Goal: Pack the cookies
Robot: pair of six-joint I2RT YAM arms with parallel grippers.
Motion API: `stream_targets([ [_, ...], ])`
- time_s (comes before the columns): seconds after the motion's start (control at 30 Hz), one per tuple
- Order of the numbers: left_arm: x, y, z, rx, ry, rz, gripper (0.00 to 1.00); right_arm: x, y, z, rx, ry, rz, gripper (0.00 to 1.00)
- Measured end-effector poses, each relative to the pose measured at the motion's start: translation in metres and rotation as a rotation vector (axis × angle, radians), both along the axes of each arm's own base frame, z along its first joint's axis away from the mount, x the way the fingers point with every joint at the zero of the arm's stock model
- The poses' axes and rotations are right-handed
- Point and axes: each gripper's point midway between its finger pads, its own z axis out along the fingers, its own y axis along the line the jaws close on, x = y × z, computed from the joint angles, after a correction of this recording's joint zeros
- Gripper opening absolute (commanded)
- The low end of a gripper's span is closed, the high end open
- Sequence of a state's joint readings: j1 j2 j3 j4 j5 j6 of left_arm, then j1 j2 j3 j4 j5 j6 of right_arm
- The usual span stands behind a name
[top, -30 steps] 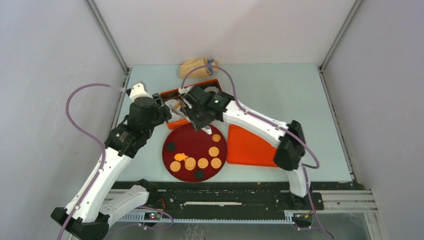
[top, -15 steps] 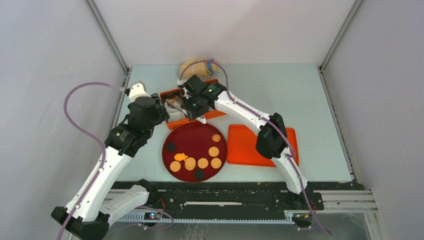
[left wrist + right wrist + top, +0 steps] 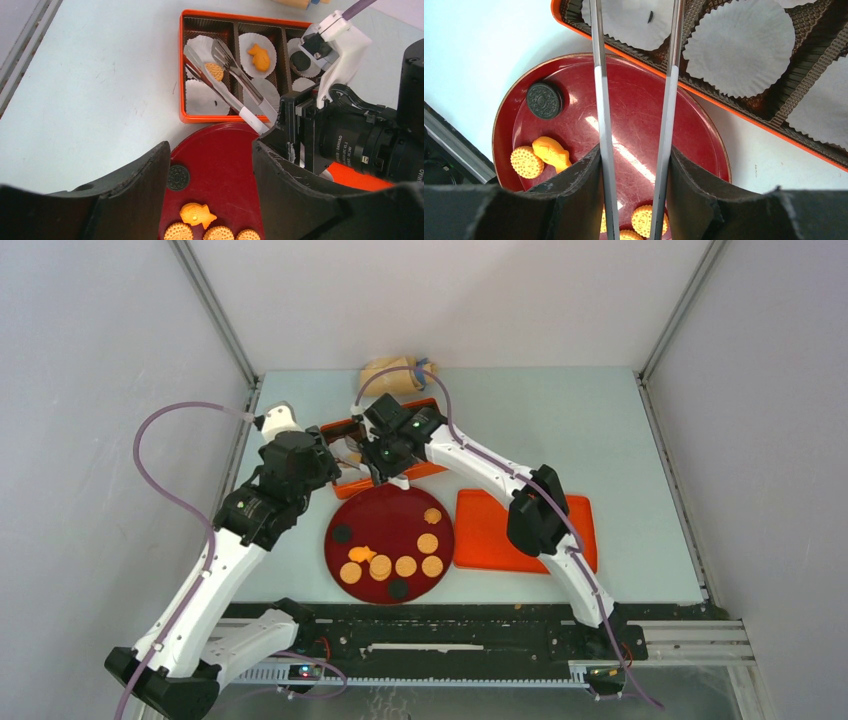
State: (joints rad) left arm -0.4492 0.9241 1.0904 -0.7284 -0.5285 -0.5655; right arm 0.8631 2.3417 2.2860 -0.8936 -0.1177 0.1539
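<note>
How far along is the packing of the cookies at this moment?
Done: a fish cookie and a dark cookie sit in the orange box. In hand: the right gripper holds tongs around a tan cookie in the box. Remaining: nine cookies on the red plate.

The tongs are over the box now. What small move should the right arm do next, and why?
Probably lift the open tongs away: their tips flank a round tan cookie already lying in a white liner of the box.
</note>
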Motion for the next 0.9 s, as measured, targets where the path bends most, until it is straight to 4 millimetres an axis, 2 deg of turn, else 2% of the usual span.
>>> stream_targets([
  [0.17,-0.001,0.0,0.002,-0.003,-0.006,0.0,0.66,0.01,-0.001,0.002,0.011,-0.029,-0.02,0.49],
  [0.27,-0.002,0.0,0.004,-0.01,-0.013,-0.005,0.66,0.009,-0.011,0.002,-0.007,-0.042,-0.04,0.48],
  [0.3,-0.003,0.0,0.005,-0.013,-0.017,-0.007,0.66,0.005,-0.019,-0.007,-0.034,-0.03,-0.047,0.48],
  [0.33,-0.003,0.0,0.006,-0.015,-0.019,-0.008,0.66,0.001,-0.024,0.009,-0.023,-0.047,-0.051,0.48],
  [0.4,-0.004,0.0,0.007,-0.018,-0.022,-0.01,0.66,-0.013,-0.038,0.02,-0.03,-0.061,-0.054,0.48],
  [0.53,-0.004,-0.003,0.007,-0.029,-0.023,-0.024,0.66,-0.057,-0.078,0.066,-0.022,-0.134,-0.055,0.49],
  [0.63,-0.003,-0.007,0.007,-0.039,-0.022,-0.038,0.66,-0.101,-0.092,0.107,0.034,-0.197,-0.013,0.49],
  [0.7,-0.003,-0.01,0.006,-0.047,-0.016,-0.052,0.66,-0.134,-0.096,0.127,0.08,-0.22,0.029,0.49],
  [0.73,-0.002,-0.012,0.005,-0.052,-0.012,-0.059,0.66,-0.151,-0.099,0.131,0.097,-0.222,0.051,0.49],
  [0.8,-0.001,-0.016,0.002,-0.061,-0.002,-0.07,0.66,-0.18,-0.102,0.127,0.101,-0.202,0.089,0.49],
  [0.9,0.0,-0.022,-0.001,-0.072,0.013,-0.094,0.66,-0.215,-0.109,0.095,0.04,-0.127,0.127,0.49],
])
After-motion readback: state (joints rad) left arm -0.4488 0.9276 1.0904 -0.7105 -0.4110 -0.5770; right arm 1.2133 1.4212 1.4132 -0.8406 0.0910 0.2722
